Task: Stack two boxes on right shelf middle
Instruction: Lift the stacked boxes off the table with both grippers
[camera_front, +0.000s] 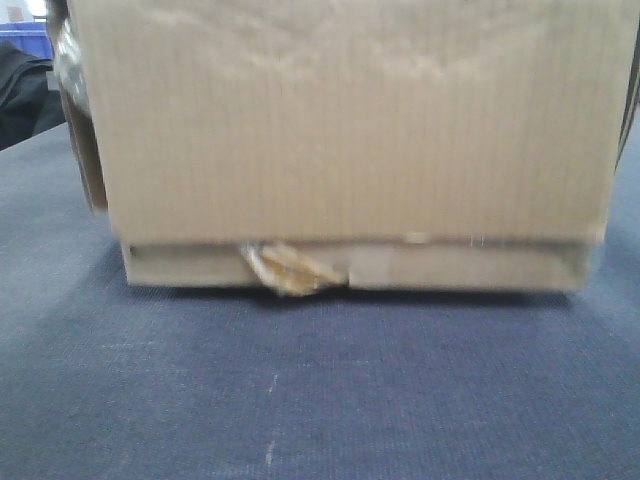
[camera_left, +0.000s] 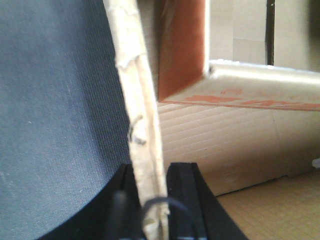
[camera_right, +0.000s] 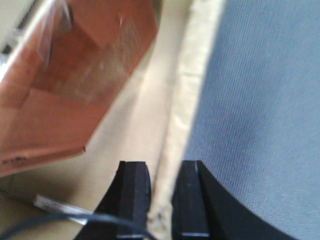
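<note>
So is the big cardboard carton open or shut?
Open: the left gripper and right gripper each clamp a bare wall edge of the carton, and an orange box shows inside.

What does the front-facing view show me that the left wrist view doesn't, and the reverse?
Front-facing only: the carton's creased outer face, the carton's lower wall under it, and torn yellowish tape at the lower edge. No gripper shows there. Left wrist only: the left gripper closed on the carton's side wall, and an orange-brown box just past that wall. Both: brown cardboard on the blue-grey cloth.
</note>
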